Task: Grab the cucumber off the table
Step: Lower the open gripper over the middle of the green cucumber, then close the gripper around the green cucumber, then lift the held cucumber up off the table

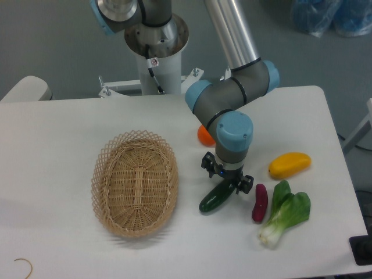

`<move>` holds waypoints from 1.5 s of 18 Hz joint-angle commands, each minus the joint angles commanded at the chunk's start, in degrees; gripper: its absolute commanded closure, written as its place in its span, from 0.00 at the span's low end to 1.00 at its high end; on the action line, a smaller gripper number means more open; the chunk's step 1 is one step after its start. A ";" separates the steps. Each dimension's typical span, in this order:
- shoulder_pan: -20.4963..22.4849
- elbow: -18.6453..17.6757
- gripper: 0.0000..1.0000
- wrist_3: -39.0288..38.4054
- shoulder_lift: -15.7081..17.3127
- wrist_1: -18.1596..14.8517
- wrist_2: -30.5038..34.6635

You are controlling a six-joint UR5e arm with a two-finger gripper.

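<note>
White table (58,133) with rounded corners, filling most of the view; grey floor beyond the far edge, blue plastic bags (331,17) at the far right of the room. White robot pedestal (157,64) standing just past the far edge, near its middle. Pale rounded object (26,88) poking in at the far left corner.

UR5e arm (232,93) reaching down from above the far edge, silver tube ending in grey joints with blue caps, wrist pointing straight down over the right half of the table. Gripper (228,180) low over the surface, fingers spread to either side of the cucumber's upper end, one on the far-left side and one on the near-right; cannot tell whether the pads touch the skin or merely straddle it.

Oval wicker basket (135,183) in the middle of the table, long axis running from the far edge to the near edge. Bok choy (285,212) toward the near right corner, white base nearest the near edge. Cucumber (214,197) flat on the table between basket and eggplant, dark green and glossy, long axis diagonal: lower rounded end toward the near edge and the basket, upper end under the gripper toward the far right corner. Yellow mango-like fruit (289,164) near the right edge. Small dark red eggplant (259,202) just right of the cucumber, beside the bok choy. Orange fruit (204,135) partly hidden behind the wrist. Thin wire hook (23,266) at the near left corner.
</note>
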 joint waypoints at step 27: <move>6.06 11.78 0.82 14.76 10.89 -14.93 -1.66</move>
